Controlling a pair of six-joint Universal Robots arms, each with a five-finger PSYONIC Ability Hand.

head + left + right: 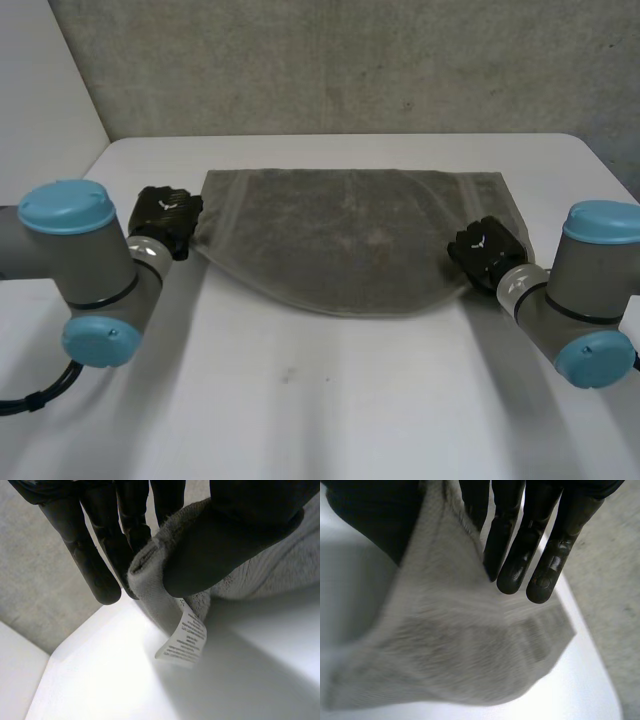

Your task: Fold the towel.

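A grey towel [350, 230] lies spread across the white table [330, 400], its far edge flat and its near edge sagging in a curve between my two hands. My left hand [165, 220] is at the towel's near left corner. In the left wrist view its thumb [225, 540] pins that corner of the towel [280, 565] against the fingers [95, 565], and a white care label [185, 640] hangs below. My right hand [488, 250] is at the near right corner. There the towel [460, 650] runs up between the thumb [375, 515] and the straight fingers [530, 545].
A grey wall rises behind the table's far edge. Bare white tabletop stretches between my arms in front of the towel, and narrow strips of it lie to either side.
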